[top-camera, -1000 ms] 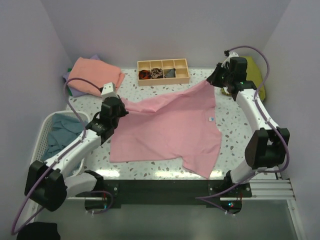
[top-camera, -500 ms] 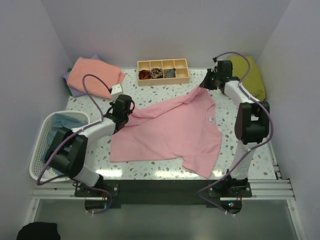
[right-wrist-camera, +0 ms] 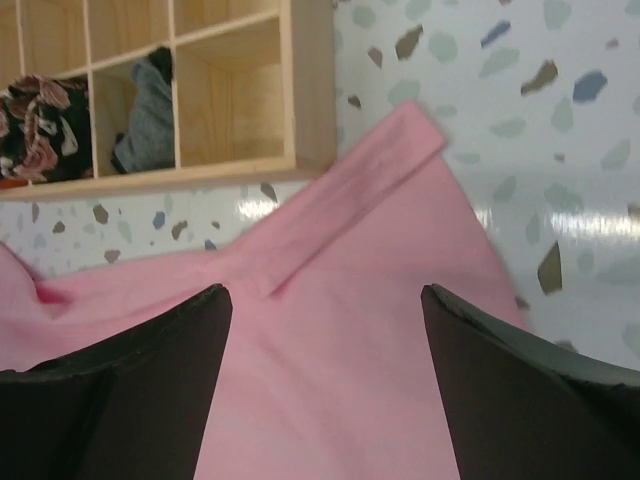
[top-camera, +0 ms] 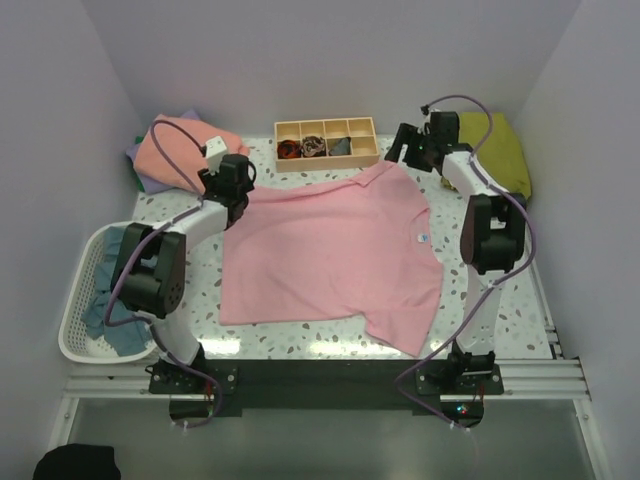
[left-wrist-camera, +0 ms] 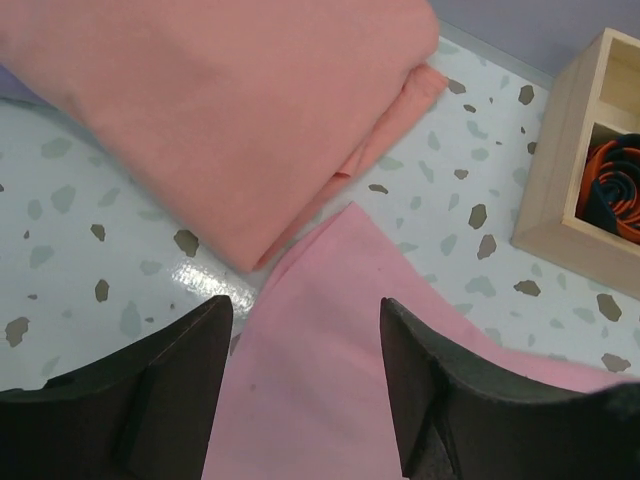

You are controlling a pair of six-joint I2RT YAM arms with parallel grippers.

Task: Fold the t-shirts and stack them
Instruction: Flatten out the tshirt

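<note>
A pink t-shirt (top-camera: 335,250) lies spread flat on the speckled table. Its far left corner (left-wrist-camera: 340,330) sits between the open fingers of my left gripper (left-wrist-camera: 305,305), which hovers over the cloth without holding it. My right gripper (right-wrist-camera: 325,295) stands open over the shirt's far right corner (right-wrist-camera: 350,330), also empty. In the top view the left gripper (top-camera: 236,187) and right gripper (top-camera: 405,158) flank the shirt's far edge. A folded salmon-coral t-shirt (top-camera: 185,150) rests on a lavender one (top-camera: 137,152) at the back left.
A compartmented wooden tray (top-camera: 327,143) with small dark items stands at the back middle. A white basket (top-camera: 80,300) holding teal-blue cloth sits at the left. An olive-green cloth (top-camera: 500,150) lies at the back right.
Both grippers lowered the shirt's far corners, flattening it, then opened and let go. The cloth now lies stretched out on the table.
</note>
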